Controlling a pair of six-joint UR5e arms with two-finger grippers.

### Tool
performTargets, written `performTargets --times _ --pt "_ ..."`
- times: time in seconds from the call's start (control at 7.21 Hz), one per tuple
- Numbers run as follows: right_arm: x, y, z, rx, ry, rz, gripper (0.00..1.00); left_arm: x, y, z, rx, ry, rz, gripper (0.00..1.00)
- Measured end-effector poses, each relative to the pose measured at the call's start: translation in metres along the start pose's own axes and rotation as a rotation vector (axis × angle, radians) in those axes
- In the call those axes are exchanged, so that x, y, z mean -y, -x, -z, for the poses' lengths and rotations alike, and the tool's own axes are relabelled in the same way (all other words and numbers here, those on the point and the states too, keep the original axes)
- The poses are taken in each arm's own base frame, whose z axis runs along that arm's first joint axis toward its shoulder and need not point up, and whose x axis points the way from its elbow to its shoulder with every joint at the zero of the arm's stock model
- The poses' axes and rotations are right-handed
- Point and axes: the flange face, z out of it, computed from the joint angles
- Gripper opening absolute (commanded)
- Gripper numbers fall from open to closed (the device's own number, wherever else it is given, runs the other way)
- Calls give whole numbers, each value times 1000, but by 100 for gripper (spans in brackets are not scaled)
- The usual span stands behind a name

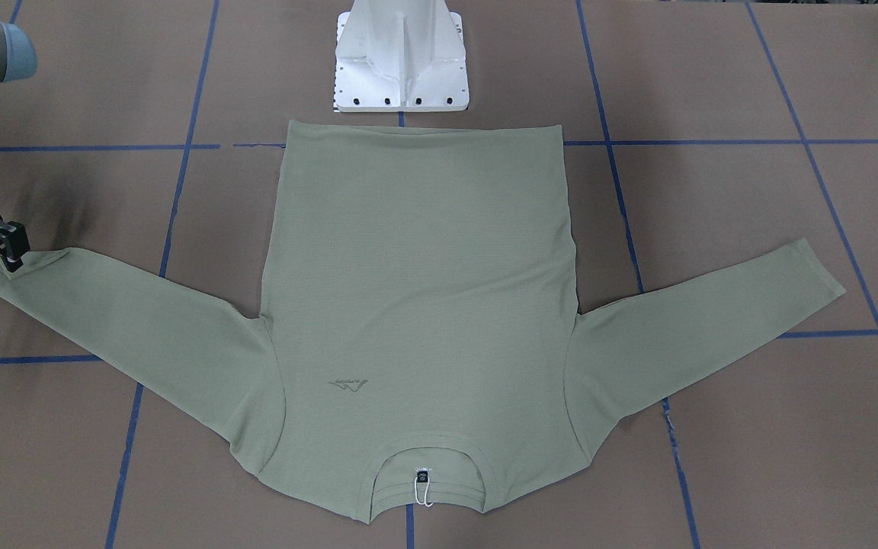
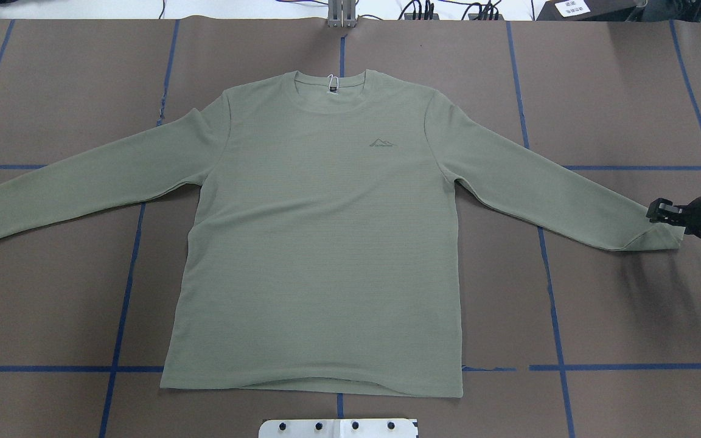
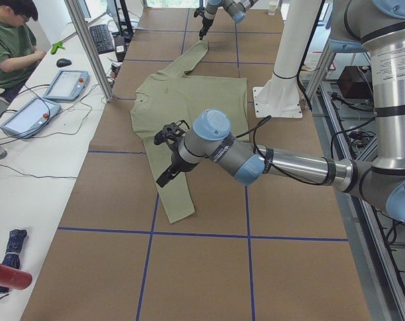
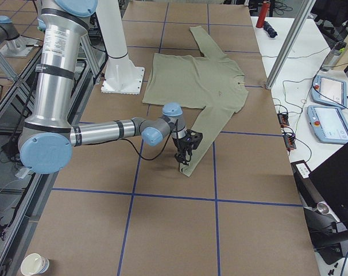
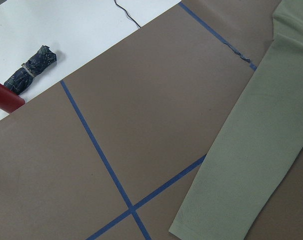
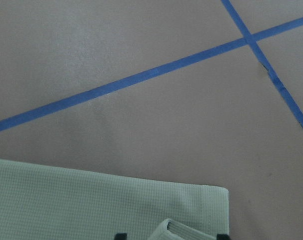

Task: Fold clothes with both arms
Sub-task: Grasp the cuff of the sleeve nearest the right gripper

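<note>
Shirt [image 2: 320,243] is laid flat at frame centre on the bench [image 2: 630,316]. Right claw [image 2: 661,213] is closing on the cuff at right edge. Left claw: state cannot be told. Cuff should be lifted slowly, dragged inward.

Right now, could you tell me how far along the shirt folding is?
Barely started. The shirt lies flat, face up, both sleeves spread, nothing folded. The right gripper is at the right cuff, whose corner is lifted. The left gripper hangs beyond the left sleeve. All folds remain.

shirt [image 2: 320,243] flat on table [image 2: 618,316], sleeves spread; right claw [image 2: 667,214] at right cuff; pedestal [image 1: 401,57] behind hem.
</note>
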Motion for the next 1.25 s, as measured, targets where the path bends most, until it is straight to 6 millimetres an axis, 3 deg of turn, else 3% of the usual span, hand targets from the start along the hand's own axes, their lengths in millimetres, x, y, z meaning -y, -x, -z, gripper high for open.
performTargets --times 0.42,0.56,0.69,0.83,1.25 --pt "-8 -4 -23 -2 -16 13 40 -1 -3 3 -10 -3 -2 100" --pt "-9 -4 -24 -2 -18 16 26 -1 -3 3 -9 -4 -2 100" --pt "-9 -3 -24 0 -20 17 5 -1 -3 3 -9 -4 -2 100" --pt "-9 -2 -23 2 -21 18 0 -1 -3 3 -10 -4 -1 100" --pt "-9 1 -10 22 -28 31 0 0 -3 3 -10 -5 2 100"
